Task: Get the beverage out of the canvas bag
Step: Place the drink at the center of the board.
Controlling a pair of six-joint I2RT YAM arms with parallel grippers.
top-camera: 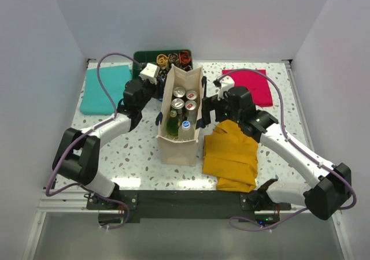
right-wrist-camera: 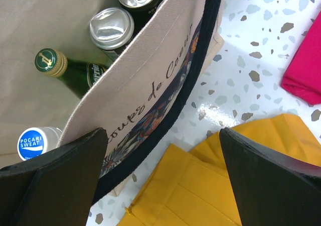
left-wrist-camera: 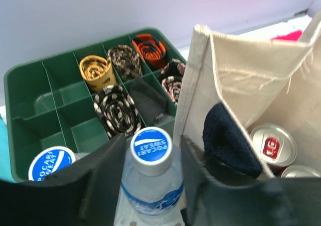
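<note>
The left gripper (left-wrist-camera: pixel 150 150) releases a Pocari Sweat bottle (left-wrist-camera: pixel 151 186) by the tray (left-wrist-camera: pixel 30 93), 11 o'clock of the canvas bag (top-camera: pixel 179 147). Lettered "Coups de Coeur", it holds cans (top-camera: pixel 178 92) and a Perrier bottle (right-wrist-camera: pixel 75 73); the right gripper's (right-wrist-camera: pixel 161 131) spread jaws straddle its 3 o'clock wall.

Cream canvas bag (top-camera: pixel 179 149) is coarse woven cloth, matt. Tops of cans (top-camera: pixel 179 92) shiny bare metal; plastic bottle (left-wrist-camera: pixel 150 183) clear and smooth, glossy blue cap. Speckled table (right-wrist-camera: pixel 241 80) glossy, mustard cloth (top-camera: pixel 231 153) soft matt fabric.

Lab test booth: white enclosure walls (top-camera: pixel 196 17), speckled table (top-camera: pixel 133 156).
</note>
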